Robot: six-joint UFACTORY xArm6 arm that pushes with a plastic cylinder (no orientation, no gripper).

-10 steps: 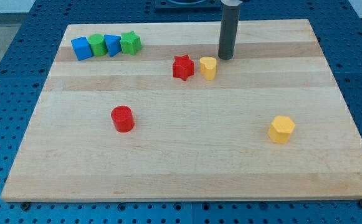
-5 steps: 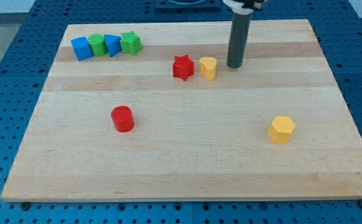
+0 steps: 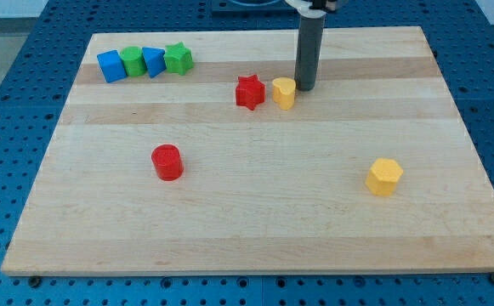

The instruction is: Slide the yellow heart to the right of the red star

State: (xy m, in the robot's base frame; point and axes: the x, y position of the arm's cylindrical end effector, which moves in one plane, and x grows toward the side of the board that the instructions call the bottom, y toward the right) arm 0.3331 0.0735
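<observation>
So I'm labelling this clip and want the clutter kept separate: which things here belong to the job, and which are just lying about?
Part of the job:
- yellow heart
- red star, just to the heart's left in the view
- my tip, at the heart's right edge

Lying about:
- red cylinder
- yellow hexagon
- top-left row: blue block, green block, second blue block, green star

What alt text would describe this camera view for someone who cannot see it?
A dark rod's tip rests just right of a yellow heart, which sits right of a red star on a wooden board. Elsewhere lie a red cylinder, a yellow hexagon, and a blue-green row at top left.
</observation>
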